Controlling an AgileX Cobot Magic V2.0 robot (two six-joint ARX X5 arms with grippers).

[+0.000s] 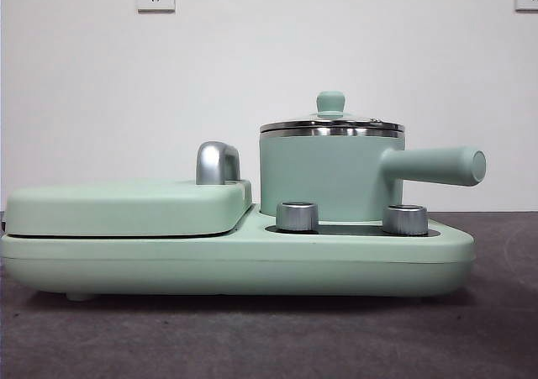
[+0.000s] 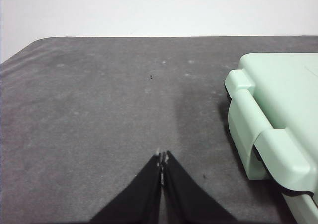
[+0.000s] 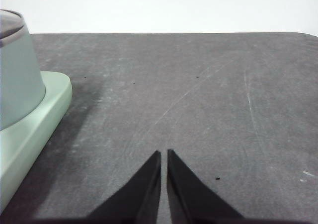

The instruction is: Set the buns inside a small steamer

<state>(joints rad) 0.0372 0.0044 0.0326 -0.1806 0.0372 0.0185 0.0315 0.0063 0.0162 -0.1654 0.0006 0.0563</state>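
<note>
Overhead nothing, grey mat (image 1: 269,345), white wall (image 1: 252,60)

Glass lid (image 1: 331,127) blocks the small steamer (image 1: 328,177) from above.

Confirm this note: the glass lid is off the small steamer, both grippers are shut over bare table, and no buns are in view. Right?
Not quite. In the front view the glass lid sits on the small steamer. The rest stands: left gripper and right gripper are shut over bare table, no buns visible.
</note>
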